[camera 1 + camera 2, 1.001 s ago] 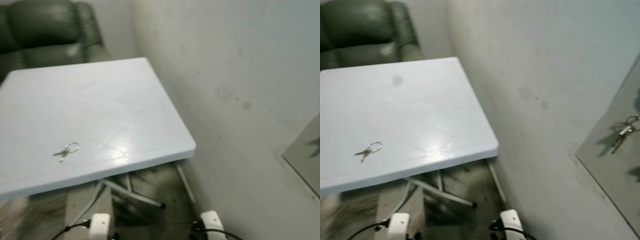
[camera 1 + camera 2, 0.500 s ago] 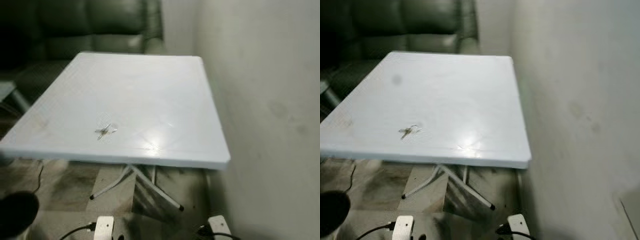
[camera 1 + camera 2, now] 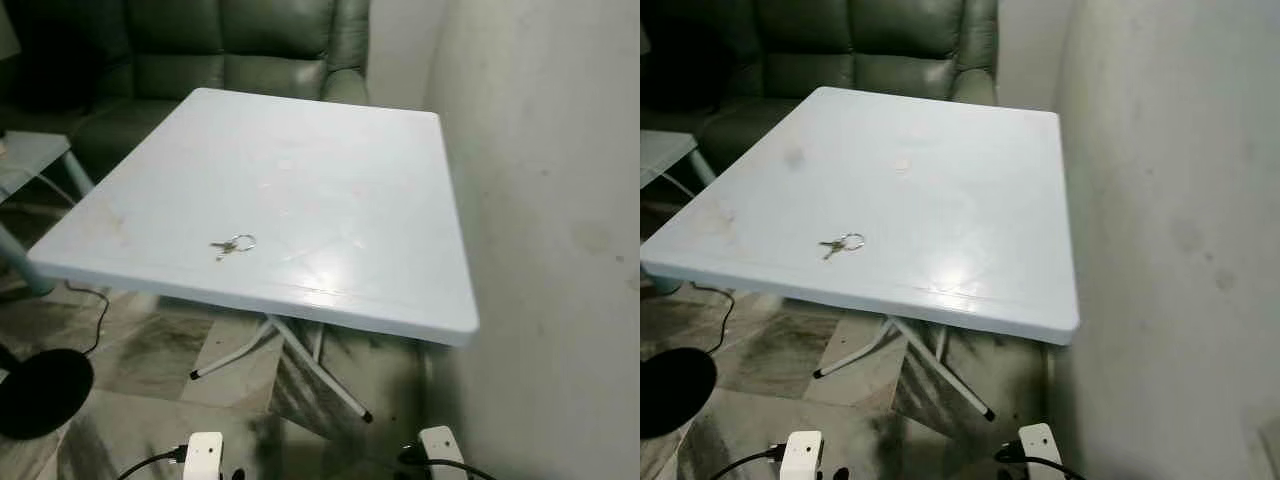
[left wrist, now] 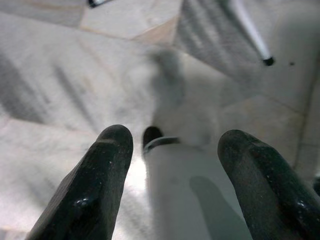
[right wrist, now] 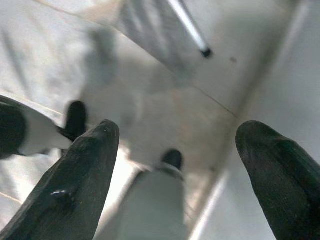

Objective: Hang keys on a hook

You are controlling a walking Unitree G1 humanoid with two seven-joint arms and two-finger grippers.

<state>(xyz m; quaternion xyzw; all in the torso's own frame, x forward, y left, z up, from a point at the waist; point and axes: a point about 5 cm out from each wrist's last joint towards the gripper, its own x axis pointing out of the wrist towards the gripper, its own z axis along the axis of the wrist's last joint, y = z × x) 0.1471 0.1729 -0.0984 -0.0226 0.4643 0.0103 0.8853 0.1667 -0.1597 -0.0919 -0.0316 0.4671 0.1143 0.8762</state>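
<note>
A small bunch of keys on a ring point(image 3: 234, 245) lies flat on the white folding table point(image 3: 330, 170), near its front edge and left of the middle. Both arms hang low beside my legs. The left gripper point(image 4: 172, 165) is open above the marble floor, nothing between its fingers. The right gripper point(image 5: 180, 170) is open too, pointing down at the floor beside the wall.
A dark green sofa point(image 3: 240, 45) stands behind the table. A plain wall point(image 3: 560, 200) runs along the table's right side. A black round base point(image 3: 40, 390) with a cable sits on the floor at left. Another small table point(image 3: 25, 160) shows at the left edge.
The camera has swung left and steadied, so the table now sits centred and sharper. The keys lie where they were on the table.
</note>
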